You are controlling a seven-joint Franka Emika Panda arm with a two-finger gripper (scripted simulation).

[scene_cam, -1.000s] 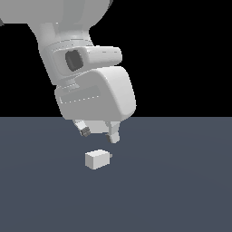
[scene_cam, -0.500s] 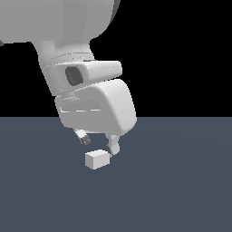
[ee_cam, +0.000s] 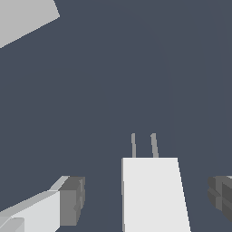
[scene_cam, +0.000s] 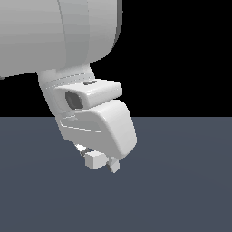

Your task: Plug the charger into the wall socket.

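Straddling: the gripper stands wide, its dark pads to either side of the charger with floor showing in both gaps, so nothing is clamped.
Charger: a white block lying on the dark floor, its two thin prongs pointing toward twelve o'clock in the wrist view; in the exterior view the charger sits under the hand, at about seven o'clock from the white hand body.
Step in hand: the approach for the grasp, by my reading (the fingers are level with the block but not yet closed).
Next move: likely closing squarely on the block's sides, so the prongs keep a known heading.
Wall socket: a pale slab at about ten o'clock in the wrist view may be it; no holes show, so I cannot tell.
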